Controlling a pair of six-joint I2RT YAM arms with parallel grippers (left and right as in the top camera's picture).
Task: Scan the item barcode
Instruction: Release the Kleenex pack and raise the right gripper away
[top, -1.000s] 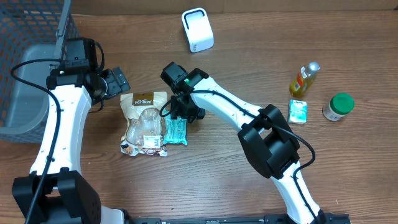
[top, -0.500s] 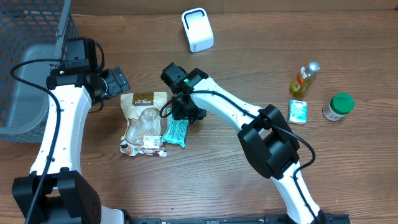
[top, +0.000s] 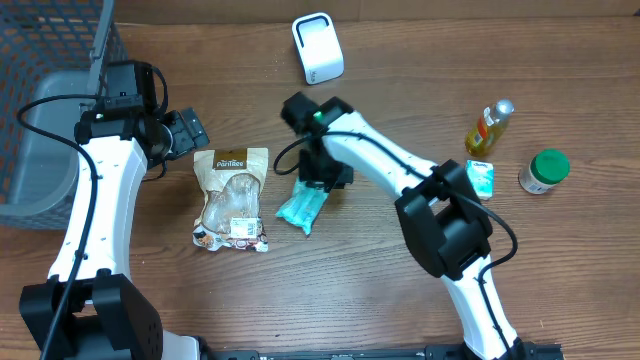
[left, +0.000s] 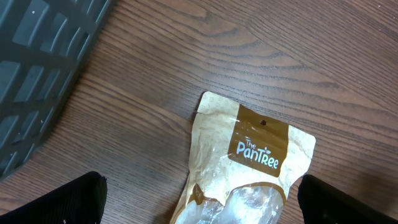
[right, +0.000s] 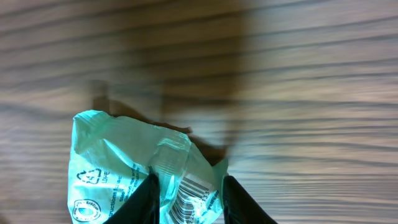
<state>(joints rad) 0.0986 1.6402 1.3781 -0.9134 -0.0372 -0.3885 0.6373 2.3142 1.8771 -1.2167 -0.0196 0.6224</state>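
1. Between the narrowed fingers of the right gripper (right: 186, 194): teal packet (right: 112, 165), pinched at one edge, barcode (right: 185, 202) uncovered, presumably for the scanner (top: 317, 48).
2. Ahead of the left gripper (top: 190, 133), fully spread and empty: brown pouch (left: 249, 168).

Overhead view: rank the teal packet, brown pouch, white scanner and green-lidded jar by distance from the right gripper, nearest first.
1. teal packet, pinched in the right gripper.
2. brown pouch, lying to its left.
3. white scanner, at the back.
4. green-lidded jar, far out on the right.
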